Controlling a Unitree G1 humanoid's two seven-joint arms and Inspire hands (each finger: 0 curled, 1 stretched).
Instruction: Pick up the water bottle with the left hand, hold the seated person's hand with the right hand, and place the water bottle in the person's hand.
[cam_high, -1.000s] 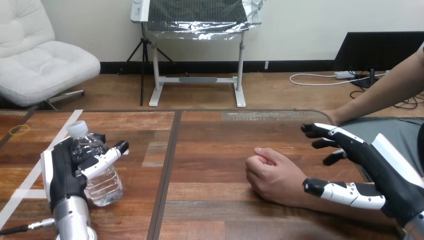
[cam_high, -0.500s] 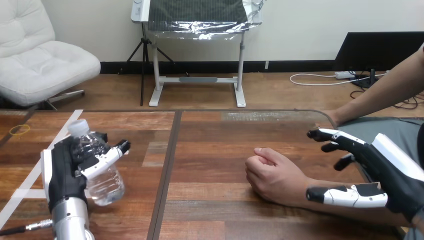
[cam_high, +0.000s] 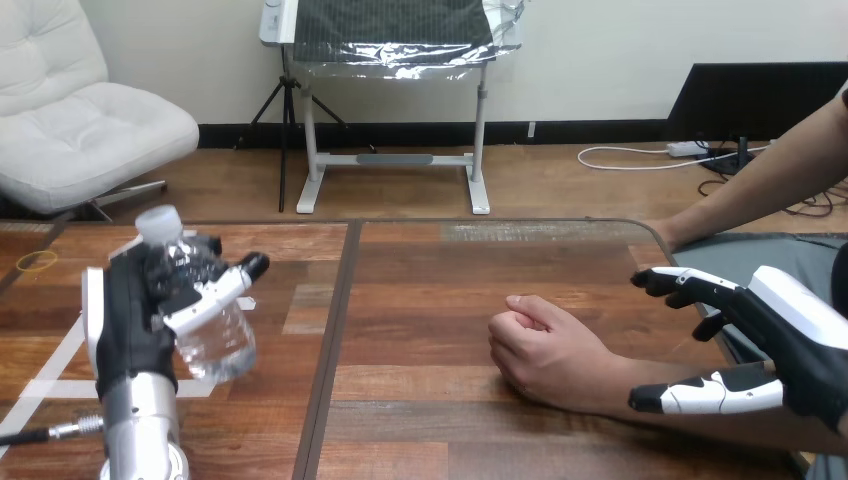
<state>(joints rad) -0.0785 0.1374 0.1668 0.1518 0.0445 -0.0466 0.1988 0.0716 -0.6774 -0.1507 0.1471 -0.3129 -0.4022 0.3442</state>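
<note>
Water bottle (cam_high: 215, 340) sits tilted in the curled fingers of our left hand (cam_high: 125, 320) near the table's (cam_high: 420, 300) left edge, so we first lower our empty, spread right hand (cam_high: 800, 345), by the right edge, gently towards the person's forearm, then carry across.

- Brown wooden plank table (cam_high: 430, 300), with a dark seam down its middle.
- White tape strips (cam_high: 62, 350) cross its left part.
- A thin yellow ring (cam_high: 38, 261) lies flat at its far left.
</note>
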